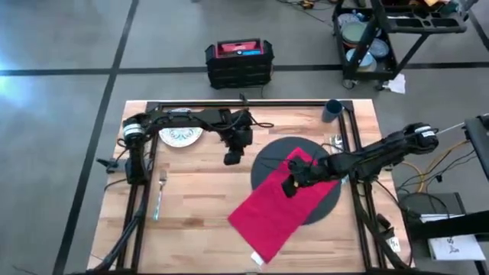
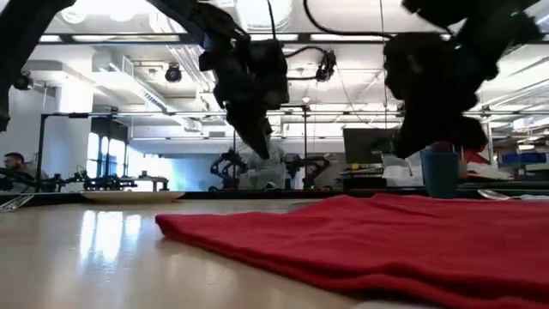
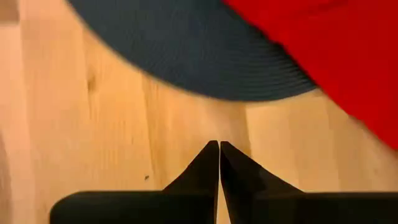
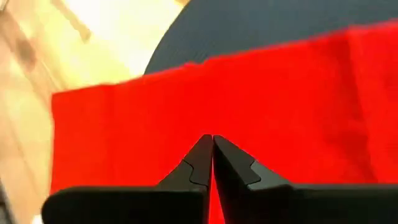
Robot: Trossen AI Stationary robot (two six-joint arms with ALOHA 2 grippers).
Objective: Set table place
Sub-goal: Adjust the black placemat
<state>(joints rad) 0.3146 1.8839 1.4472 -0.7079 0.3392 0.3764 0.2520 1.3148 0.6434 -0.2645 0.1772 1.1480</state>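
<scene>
Lying diagonally across the table [image 1: 199, 198], the red napkin [image 1: 279, 206] covers the near left part of the round grey mat [image 1: 271, 156] and extends past it onto the wood. The right gripper [image 1: 289, 186] is above the napkin with its fingers pressed together, holding nothing. The left gripper [image 1: 231, 158] is over bare wood just beside the mat's left edge, fingers likewise closed and empty. The plate [image 1: 180, 137] sits at the far left, the fork [image 1: 160, 195] near the left rail, the blue cup [image 1: 333, 110] at the far right corner.
</scene>
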